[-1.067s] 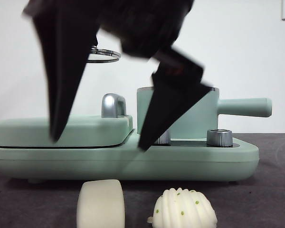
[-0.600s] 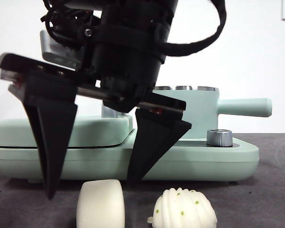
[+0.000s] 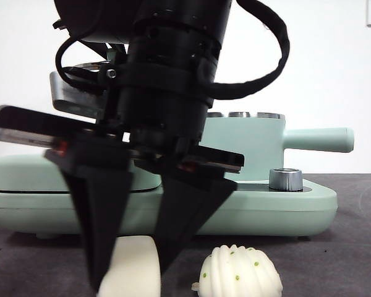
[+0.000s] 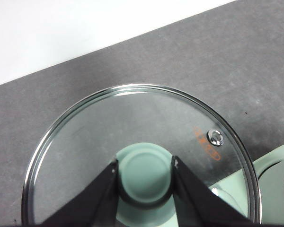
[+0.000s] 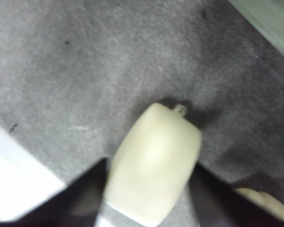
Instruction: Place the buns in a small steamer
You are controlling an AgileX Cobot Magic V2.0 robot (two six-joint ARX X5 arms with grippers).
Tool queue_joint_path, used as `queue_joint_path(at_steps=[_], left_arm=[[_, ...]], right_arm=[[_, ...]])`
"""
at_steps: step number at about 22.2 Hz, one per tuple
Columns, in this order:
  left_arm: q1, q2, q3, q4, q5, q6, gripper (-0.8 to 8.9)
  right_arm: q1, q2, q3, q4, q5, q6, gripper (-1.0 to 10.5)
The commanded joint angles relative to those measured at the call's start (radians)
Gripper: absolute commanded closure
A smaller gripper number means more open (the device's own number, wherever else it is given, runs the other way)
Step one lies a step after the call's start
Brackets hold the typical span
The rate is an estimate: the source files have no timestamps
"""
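The smooth bun [image 5: 154, 163] lies on the grey tabletop [image 5: 85, 71]. The right tool [image 5: 149, 189] straddles it, one black jaw on each side, spread apart.

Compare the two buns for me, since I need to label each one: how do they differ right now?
The smooth bun is a plain rounded block, while the ridged bun is a grooved dome with green specks. The smooth bun sits between the open jaws of the right tool; the ridged bun lies beside it with no tool around it. Both are white and rest on the dark table.
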State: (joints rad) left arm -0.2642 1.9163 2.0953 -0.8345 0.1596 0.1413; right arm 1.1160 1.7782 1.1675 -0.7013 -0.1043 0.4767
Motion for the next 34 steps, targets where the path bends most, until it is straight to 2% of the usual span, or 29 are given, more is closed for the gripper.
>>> queue_joint_path(at_steps=[1, 4, 8, 10, 11, 13, 18, 24, 34], left_arm=[[-0.003, -0.011, 0.042, 0.026, 0.006, -0.001, 7.95], [-0.003, -0.011, 0.042, 0.026, 0.006, 0.000, 7.95], [0.003, -0.011, 0.042, 0.026, 0.006, -0.001, 7.95], [0.003, -0.011, 0.042, 0.026, 0.006, 0.000, 7.95], [0.005, -0.011, 0.042, 0.027, 0.006, 0.000, 7.95], [0.006, -0.010, 0.042, 0.029, 0.006, 0.000, 7.95], [0.011, -0.010, 0.042, 0.030, 0.006, -0.002, 7.95], [0.013, -0.010, 0.042, 0.031, 0.006, -0.005, 7.95], [0.013, -0.010, 0.042, 0.026, 0.006, -0.005, 7.95]], right_arm=[[0.012, 0.019, 0.019, 0.000, -0.001, 0.010, 8.4], [-0.002, 0.013, 0.062, -0.079, -0.037, -0.006, 8.4], [-0.064, 0.011, 0.271, -0.365, -0.049, -0.121, 8.4], [-0.113, 0.011, 0.406, -0.492, -0.026, -0.176, 8.4], [-0.145, 0.011, 0.477, -0.537, 0.011, -0.195, 8.4], [-0.217, 0.012, 0.590, -0.581, 0.050, -0.238, 8.4], [-0.387, 0.029, 0.742, -0.581, 0.051, -0.290, 8.4], [-0.516, 0.104, 0.840, -0.557, 0.022, -0.329, 8.4], [-0.573, 0.259, 0.863, -0.492, -0.005, -0.380, 8.4]])
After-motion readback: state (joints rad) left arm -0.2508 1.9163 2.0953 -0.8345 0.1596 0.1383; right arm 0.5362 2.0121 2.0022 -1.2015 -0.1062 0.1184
